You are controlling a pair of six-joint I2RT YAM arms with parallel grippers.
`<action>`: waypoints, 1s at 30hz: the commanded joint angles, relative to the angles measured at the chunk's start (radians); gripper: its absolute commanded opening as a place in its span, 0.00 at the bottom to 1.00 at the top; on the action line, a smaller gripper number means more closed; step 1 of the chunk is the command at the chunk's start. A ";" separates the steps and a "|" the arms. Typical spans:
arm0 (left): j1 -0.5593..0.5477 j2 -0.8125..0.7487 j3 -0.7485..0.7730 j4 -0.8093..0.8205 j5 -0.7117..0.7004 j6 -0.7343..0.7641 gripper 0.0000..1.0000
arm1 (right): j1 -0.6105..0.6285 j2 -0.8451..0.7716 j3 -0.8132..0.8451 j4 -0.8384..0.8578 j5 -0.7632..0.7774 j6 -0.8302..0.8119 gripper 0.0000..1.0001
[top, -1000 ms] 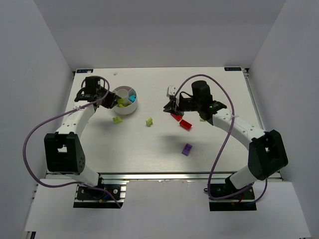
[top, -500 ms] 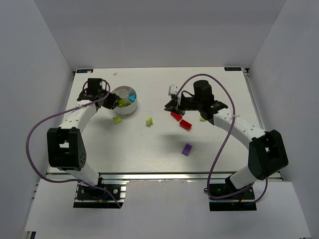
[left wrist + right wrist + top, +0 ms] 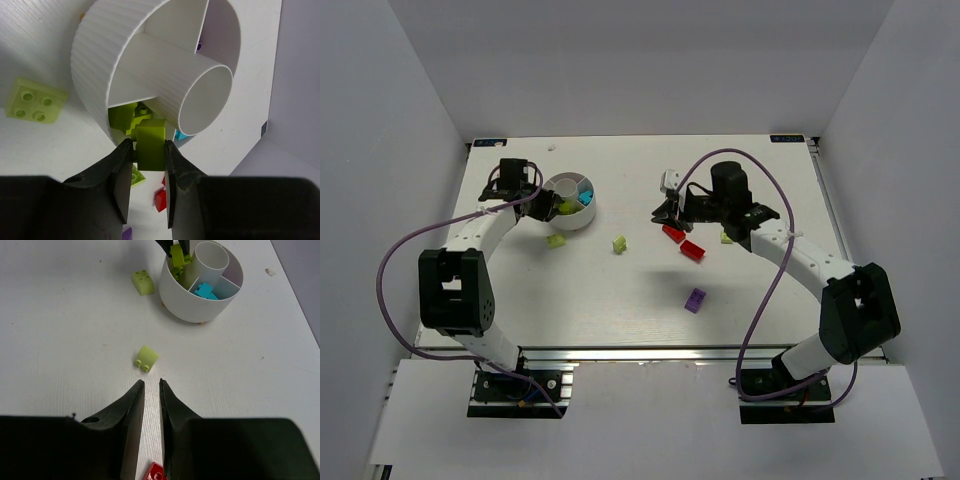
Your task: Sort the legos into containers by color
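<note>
Lime-green lego (image 3: 150, 145) between left fingers (image 3: 114, 181), over dish (image 3: 90, 55)

A robotics lab bench — white panels (image 3: 640, 60) wall in a table (image 3: 620, 290) on aluminium rail (image 3: 650, 353).

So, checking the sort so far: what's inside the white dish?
Lime-green bricks in one wedge, below the left gripper's lime brick; cyan bricks next door. Dish walls partly hide the other wedges' floors.

My counter (image 3: 620, 290) carries the round white plastic dish (image 3: 575, 223) back left; two lime-green plastic bricks (image 3: 556, 240) (image 3: 619, 244) lie before it, two red plastic bricks (image 3: 673, 233) (image 3: 692, 250) to its right.
</note>
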 commanded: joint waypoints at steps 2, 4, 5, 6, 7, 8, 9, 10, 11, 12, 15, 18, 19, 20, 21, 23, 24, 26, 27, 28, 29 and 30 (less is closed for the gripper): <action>0.000 -0.012 -0.002 0.023 -0.023 -0.019 0.15 | -0.009 -0.041 -0.012 0.044 -0.022 0.003 0.24; 0.000 -0.017 -0.002 0.021 -0.029 -0.021 0.20 | -0.010 -0.043 -0.015 0.047 -0.023 0.003 0.24; 0.000 -0.017 0.000 0.018 -0.031 -0.024 0.22 | -0.010 -0.043 -0.015 0.047 -0.025 0.003 0.24; 0.000 -0.018 -0.002 0.017 -0.033 -0.025 0.23 | -0.010 -0.043 -0.016 0.048 -0.026 0.003 0.24; 0.000 -0.023 -0.005 0.017 -0.033 -0.027 0.25 | -0.010 -0.044 -0.016 0.047 -0.026 0.003 0.24; 0.000 -0.023 -0.008 0.017 -0.034 -0.030 0.29 | -0.010 -0.044 -0.016 0.048 -0.028 0.005 0.24; 0.000 -0.023 -0.010 0.015 -0.036 -0.031 0.31 | -0.010 -0.044 -0.016 0.050 -0.028 0.005 0.24; 0.000 -0.023 -0.013 0.012 -0.040 -0.034 0.33 | -0.010 -0.044 -0.016 0.050 -0.029 0.005 0.24; 0.000 -0.020 -0.011 0.003 -0.039 -0.034 0.34 | -0.010 -0.043 -0.018 0.052 -0.028 0.005 0.24; 0.000 -0.018 -0.011 0.003 -0.036 -0.036 0.35 | -0.010 -0.043 -0.018 0.052 -0.029 0.005 0.24; 0.000 -0.021 -0.026 0.012 -0.031 -0.042 0.36 | -0.012 -0.044 -0.019 0.052 -0.029 0.005 0.24; 0.000 -0.023 -0.025 0.009 -0.036 -0.045 0.47 | -0.010 -0.049 -0.024 0.052 -0.031 0.005 0.24; 0.000 -0.024 -0.023 0.007 -0.036 -0.045 0.48 | -0.012 -0.051 -0.026 0.052 -0.029 0.005 0.24; 0.000 -0.026 -0.022 0.004 -0.039 -0.044 0.51 | -0.012 -0.051 -0.026 0.053 -0.029 0.005 0.24; 0.000 -0.028 -0.019 0.004 -0.039 -0.044 0.56 | -0.012 -0.054 -0.029 0.053 -0.031 0.003 0.24; 0.000 -0.031 -0.017 0.001 -0.042 -0.042 0.58 | -0.012 -0.055 -0.030 0.053 -0.031 0.005 0.24; 0.000 -0.032 -0.016 0.000 -0.040 -0.042 0.59 | -0.012 -0.055 -0.030 0.053 -0.032 0.005 0.24; 0.000 -0.038 -0.016 0.001 -0.040 -0.044 0.59 | -0.012 -0.057 -0.030 0.053 -0.032 0.003 0.24; 0.000 -0.040 -0.016 0.003 -0.040 -0.044 0.59 | -0.012 -0.057 -0.032 0.053 -0.034 0.003 0.24; 0.000 -0.047 -0.014 0.003 -0.039 -0.045 0.59 | -0.012 -0.058 -0.032 0.052 -0.033 0.002 0.24; -0.002 -0.051 -0.013 0.003 -0.039 -0.047 0.59 | -0.012 -0.060 -0.032 0.050 -0.034 0.000 0.24; -0.002 -0.055 -0.008 0.001 -0.039 -0.045 0.59 | -0.012 -0.060 -0.030 0.048 -0.034 -0.001 0.24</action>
